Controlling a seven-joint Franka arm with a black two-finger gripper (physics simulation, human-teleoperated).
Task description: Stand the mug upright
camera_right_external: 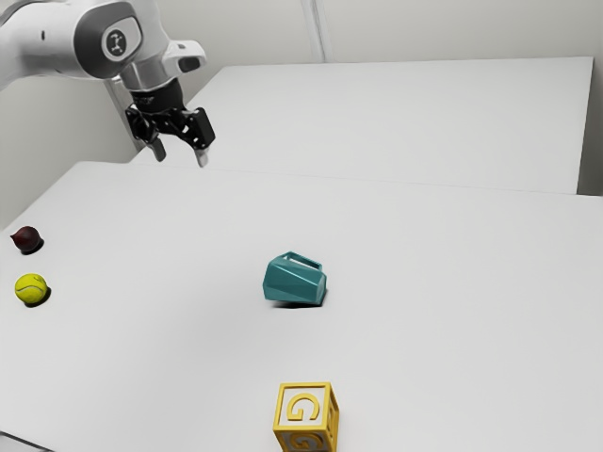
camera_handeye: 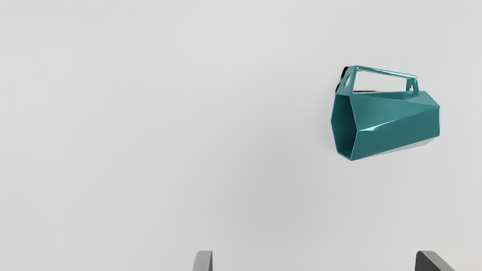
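gripper: the two fingers are spread wide, nothing pinched and nothing touched. It's hanging in the air, upper left of the exterior frame (camera_right_external: 180, 159), with the arm (camera_right_external: 42, 40) coming in from that corner.
block: yellow-edged letter cube (camera_right_external: 305, 409), bottom middle, G on top.
mug: teal one, tipped over on its side, pretty much mid-frame (camera_right_external: 293, 281). Handle's on its upper side, and the wrist view looks partly into its mouth. Well apart from the fingers.
ball: yellow tennis ball (camera_right_external: 31, 288), left edge.
dark thing: roundish, pointy at one end (camera_right_external: 27, 238), just above the ball in frame.
table: plain white top (camera_right_external: 452, 282) under all that.
room: another pale surface (camera_right_external: 396, 122) past the table, then a light wall (camera_right_external: 452, 28) up top.
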